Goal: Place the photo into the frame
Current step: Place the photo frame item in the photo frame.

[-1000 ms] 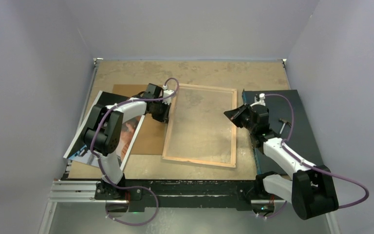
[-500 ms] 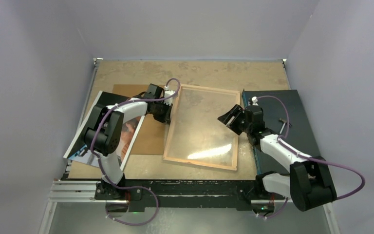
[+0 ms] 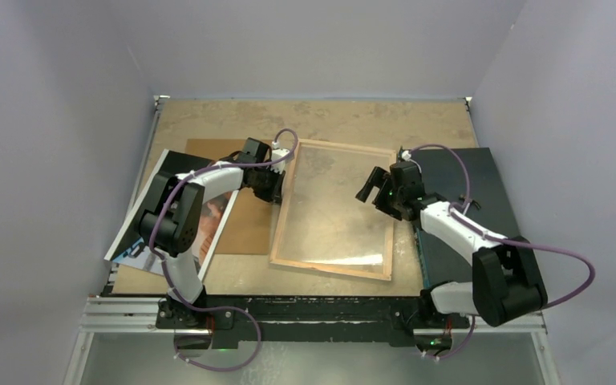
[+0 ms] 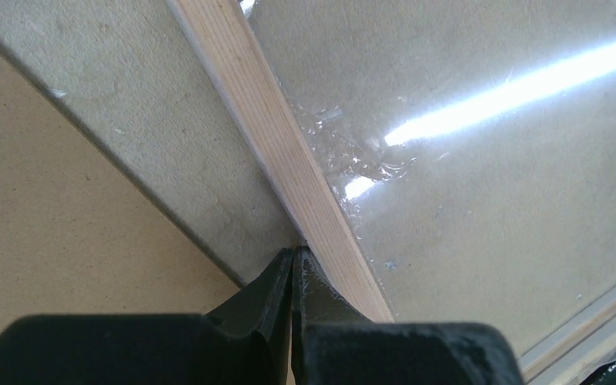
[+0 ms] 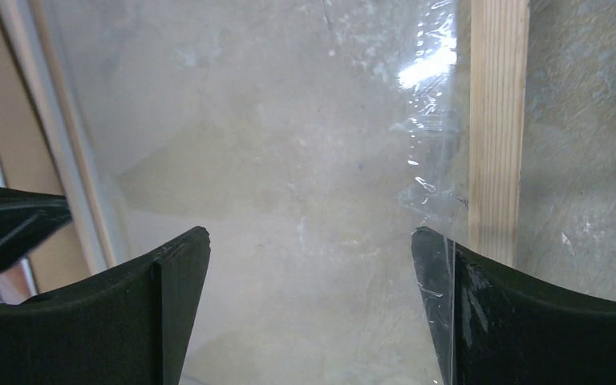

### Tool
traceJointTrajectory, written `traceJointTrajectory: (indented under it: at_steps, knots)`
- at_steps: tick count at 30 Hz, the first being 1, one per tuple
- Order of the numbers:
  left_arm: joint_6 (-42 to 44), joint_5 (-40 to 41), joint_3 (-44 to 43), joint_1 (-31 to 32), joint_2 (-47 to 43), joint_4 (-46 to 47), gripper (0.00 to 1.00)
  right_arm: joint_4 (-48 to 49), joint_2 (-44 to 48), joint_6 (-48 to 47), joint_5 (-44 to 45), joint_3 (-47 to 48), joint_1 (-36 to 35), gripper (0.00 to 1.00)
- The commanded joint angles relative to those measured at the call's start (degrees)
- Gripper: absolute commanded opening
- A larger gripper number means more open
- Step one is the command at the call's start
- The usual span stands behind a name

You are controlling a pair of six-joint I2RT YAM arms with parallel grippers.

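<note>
Right gripper [image 3: 371, 186] moved lower, jaws now apart; left gripper [image 3: 272, 196] closed; frame [image 3: 329, 268] long axis near-far.

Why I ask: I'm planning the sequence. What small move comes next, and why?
Probably keep the shut left claw at the frame and move the open right claw further left over the clear sheet: the clear sheet already lies in the frame, the right claw is open above it, and the photo lies outside.

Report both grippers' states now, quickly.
Left gripper: closed, fingers pressed together at the frame's wooden rail, nothing seen between them.
Right gripper: open, empty, above the clear sheet.
</note>
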State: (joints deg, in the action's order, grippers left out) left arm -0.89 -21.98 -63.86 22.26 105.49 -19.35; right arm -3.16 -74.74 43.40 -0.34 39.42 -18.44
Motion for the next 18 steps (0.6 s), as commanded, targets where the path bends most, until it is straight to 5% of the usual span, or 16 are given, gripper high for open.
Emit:
traceJointTrajectory:
  at_steps: [1,18]
  knots:
    - [-0.5,-1.9,-0.9,0.3,-0.6,1.6,0.00,-4.6,-2.3,-2.0,4.8,4.1,-2.9,0.99]
    - [-0.5,-2.5,-0.1,-0.6,-0.4,1.9,0.00,-15.6,-8.0,-3.2,18.0,14.7,-10.1,0.99]
